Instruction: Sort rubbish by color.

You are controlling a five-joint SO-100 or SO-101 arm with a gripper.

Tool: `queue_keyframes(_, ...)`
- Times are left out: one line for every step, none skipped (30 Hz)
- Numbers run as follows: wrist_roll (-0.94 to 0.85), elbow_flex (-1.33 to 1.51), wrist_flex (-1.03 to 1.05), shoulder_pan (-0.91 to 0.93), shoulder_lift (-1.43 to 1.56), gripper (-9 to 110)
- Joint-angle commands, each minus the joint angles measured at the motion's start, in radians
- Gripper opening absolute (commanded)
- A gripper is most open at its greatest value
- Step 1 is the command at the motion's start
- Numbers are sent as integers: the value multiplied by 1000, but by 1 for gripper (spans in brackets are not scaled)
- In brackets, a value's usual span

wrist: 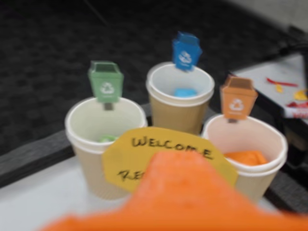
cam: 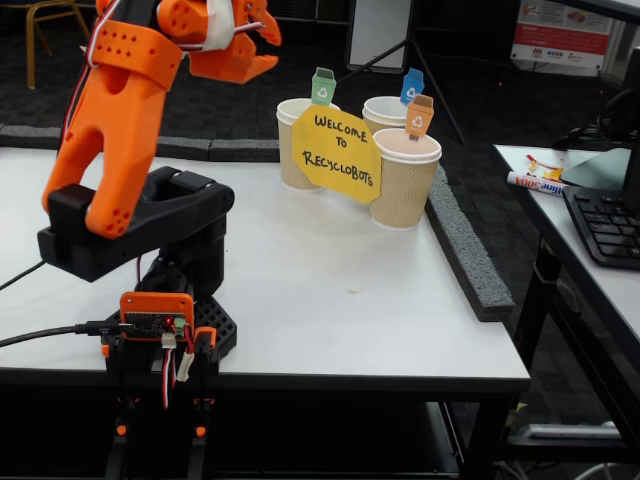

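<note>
Jaws (cam: 262, 32): raised near the cups, nothing seen held; whether parted, cannot tell.
Wads: blue (wrist: 185, 92), green (wrist: 108, 138), orange (wrist: 246, 157) inside separate cups, apart from jaws.

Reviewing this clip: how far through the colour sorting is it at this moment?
It looks finished. In the wrist view the light blue wad lies in the blue-tagged cup, the orange wad in the orange-tagged cup, and the green wad in the green-tagged cup. The gripper appears empty. No loose wads show on the table.
</note>
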Motion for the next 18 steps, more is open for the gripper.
queue_keyframes(-21, -34, -12, -89, -9, 0)
queue_keyframes(-21, -15, -14, -110, -9, 0)
queue_keyframes(-21, 3, -18, -132, -9, 0)
queue_keyframes(-21, 23, -25, -156, -9, 0)
queue_keyframes(-21, 44, -32, -179, -9, 0)
queue_keyframes(-21, 64, -44, -202, -9, 0)
queue_keyframes(-21, 86, -55, -225, -9, 0)
queue_keyframes(-21, 109, -67, -249, -9, 0)
queue_keyframes(-21, 130, -81, -267, -9, 0)
queue_keyframes(-21, 156, -97, -288, -9, 0)
queue_keyframes(-21, 184, -114, -307, -9, 0)
queue_keyframes(-21, 212, -133, -322, -9, 0)
queue_keyframes(-21, 241, -153, -337, -9, 0)
queue_keyframes(-21, 270, -175, -353, -9, 0)
queue_keyframes(-21, 301, -192, -368, -9, 0)
queue_keyframes(-21, 333, -210, -383, -9, 1)
queue_keyframes(-21, 370, -230, -399, -9, 1)
queue_keyframes(-21, 403, -250, -411, -9, 1)
